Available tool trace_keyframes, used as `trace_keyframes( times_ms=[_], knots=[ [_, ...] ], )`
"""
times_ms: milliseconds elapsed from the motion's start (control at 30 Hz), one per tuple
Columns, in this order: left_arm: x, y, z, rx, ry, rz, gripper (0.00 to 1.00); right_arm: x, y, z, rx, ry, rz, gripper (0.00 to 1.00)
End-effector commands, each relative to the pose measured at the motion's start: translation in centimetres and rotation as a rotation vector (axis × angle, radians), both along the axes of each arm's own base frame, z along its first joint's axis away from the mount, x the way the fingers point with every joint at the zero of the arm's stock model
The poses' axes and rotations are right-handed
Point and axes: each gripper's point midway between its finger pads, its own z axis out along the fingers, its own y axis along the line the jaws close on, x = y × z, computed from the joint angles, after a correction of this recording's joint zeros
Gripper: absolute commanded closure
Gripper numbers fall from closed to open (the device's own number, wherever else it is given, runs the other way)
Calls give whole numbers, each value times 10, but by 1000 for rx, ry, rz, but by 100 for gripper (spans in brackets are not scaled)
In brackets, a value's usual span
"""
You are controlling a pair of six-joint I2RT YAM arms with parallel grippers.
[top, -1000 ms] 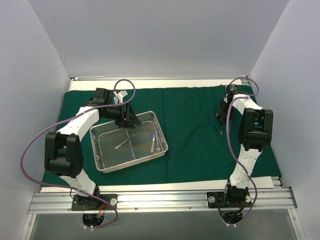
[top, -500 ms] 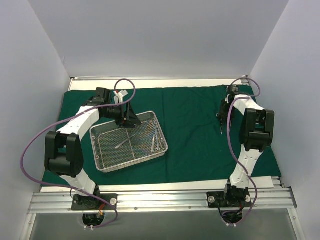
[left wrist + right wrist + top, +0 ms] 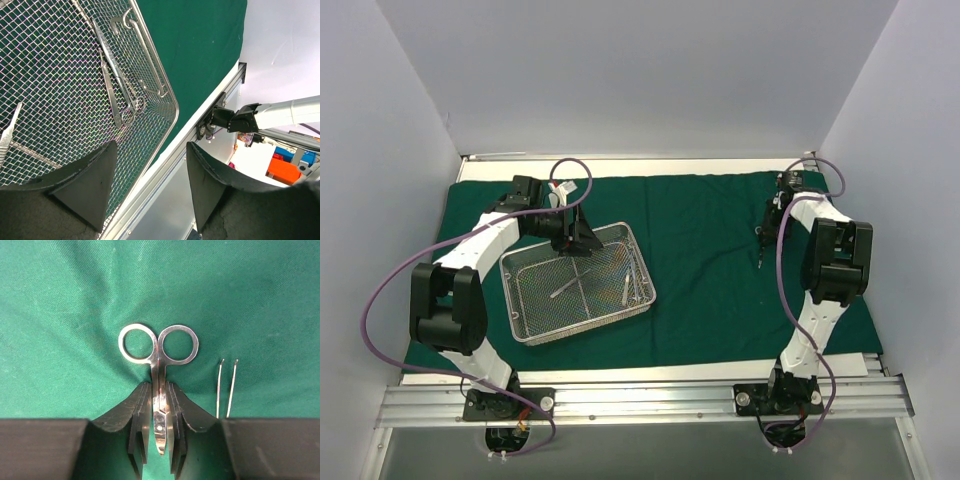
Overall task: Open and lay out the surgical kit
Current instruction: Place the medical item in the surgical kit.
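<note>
Drape (image 3: 710, 280) dark green, spread flat over table (image 3: 670, 371) | walls (image 3: 640, 70) plain pale grey

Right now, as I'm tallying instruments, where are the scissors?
In the right wrist view, the scissors sit gripped in the right gripper over the right side of the green cloth, well apart from the mesh tray.
</note>
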Motion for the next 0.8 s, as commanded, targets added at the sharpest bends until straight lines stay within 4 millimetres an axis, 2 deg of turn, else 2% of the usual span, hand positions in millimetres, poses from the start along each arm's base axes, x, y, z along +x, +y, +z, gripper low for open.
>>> trace_keyframes(
  times_ms=[0, 67, 233, 633, 767],
  knots=[
    [6, -4, 15, -25, -46, -28, 34, -18, -2, -2, 15, 63, -5, 83],
    [5, -5, 14, -24, -42, -29, 34, -15, -1, 5, 18, 52, -8, 76],
    [3, -5, 12, -23, -41, -31, 34, -10, -4, 30, 4, 9, -20, 70],
    [5, -6, 12, -30, -43, -35, 34, -23, -12, 42, -51, 28, -1, 73],
    [5, -6, 12, -33, -45, -37, 34, -25, -32, 44, -148, 49, -55, 75]
  ],
)
